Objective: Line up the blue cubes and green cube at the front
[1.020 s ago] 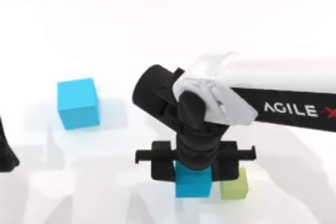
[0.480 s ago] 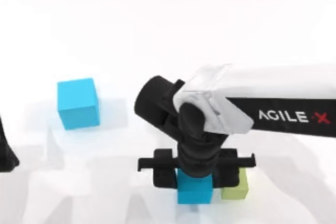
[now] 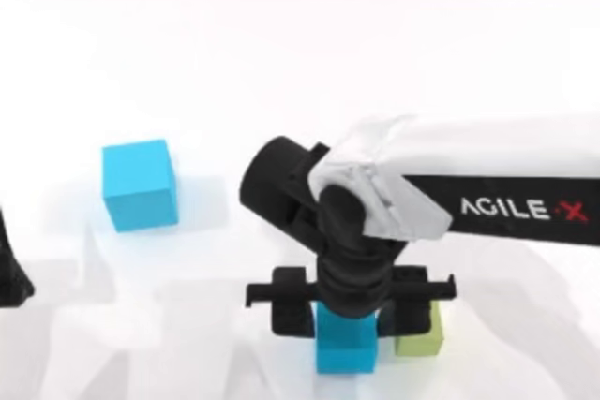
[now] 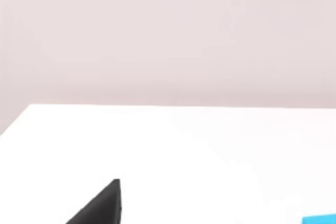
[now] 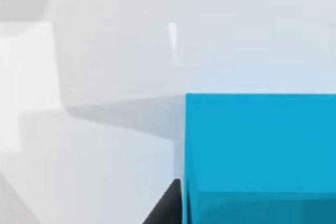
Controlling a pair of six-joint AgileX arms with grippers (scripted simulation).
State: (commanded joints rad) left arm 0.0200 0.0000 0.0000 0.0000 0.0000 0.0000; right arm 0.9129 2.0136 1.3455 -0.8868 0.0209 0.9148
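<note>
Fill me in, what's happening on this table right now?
The right gripper is down at the front of the white tabletop, over a bright cyan-blue cube that sits just left of the small olive-green cube. Whether its fingers grip the cube cannot be seen. The other, larger cyan-blue cube sits alone farther back on the table's left side, not yet lined up. The left arm is parked at the left edge.

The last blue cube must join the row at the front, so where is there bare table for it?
Bare table lies at the front, left of the blue cube under the right gripper. The far blue cube also has bare table behind it. It is crowded at front right: green cube beside the blue one. The left arm is parked at the left edge.
</note>
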